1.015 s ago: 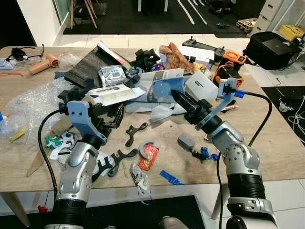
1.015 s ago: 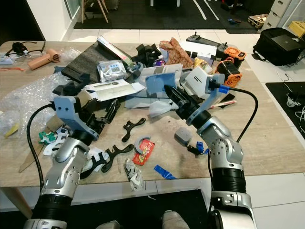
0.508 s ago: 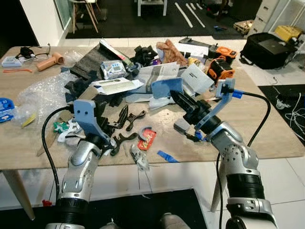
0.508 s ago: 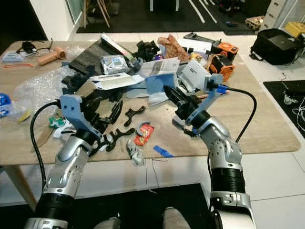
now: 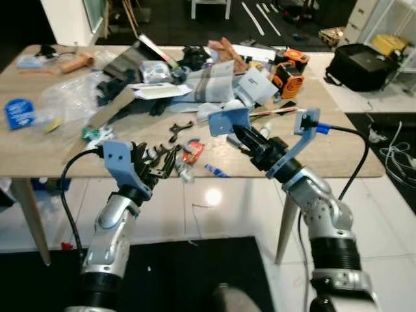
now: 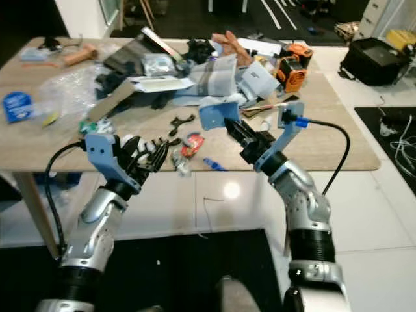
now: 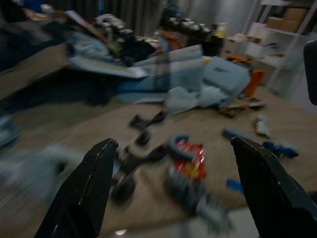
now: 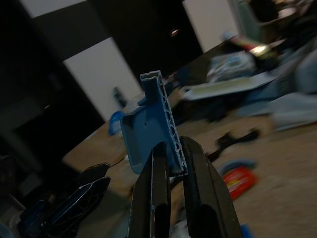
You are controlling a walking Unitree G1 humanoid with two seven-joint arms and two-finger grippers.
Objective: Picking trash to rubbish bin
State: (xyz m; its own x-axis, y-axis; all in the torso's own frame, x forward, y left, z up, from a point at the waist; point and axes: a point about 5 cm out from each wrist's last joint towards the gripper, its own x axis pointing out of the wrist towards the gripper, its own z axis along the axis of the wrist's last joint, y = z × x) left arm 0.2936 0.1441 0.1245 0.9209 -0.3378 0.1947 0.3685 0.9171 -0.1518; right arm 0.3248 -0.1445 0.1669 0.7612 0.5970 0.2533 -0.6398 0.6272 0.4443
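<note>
Many scraps [image 5: 188, 153] on table [image 5: 338, 156], right gripper [image 8: 171, 163] pinching blue board [image 8: 148, 124]

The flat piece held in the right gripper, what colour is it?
Blue; the corrugated plastic piece shows best in the right wrist view, pinched by the right gripper.

The view has drawn back from the table [image 5: 338, 166]: a second ago its near edge lay low in the picture, and now its near edge lies across the middle with white floor tiles [image 5: 214, 208] showing beneath it. Both arms have come back with it. The right gripper [image 5: 238, 133], earlier over the table's middle, now hangs at the table's near edge, still pinching the blue plastic piece [image 5: 228, 121]. The left gripper [image 5: 158, 170] is still over the table, just inside its near edge, fingers apart.
</note>
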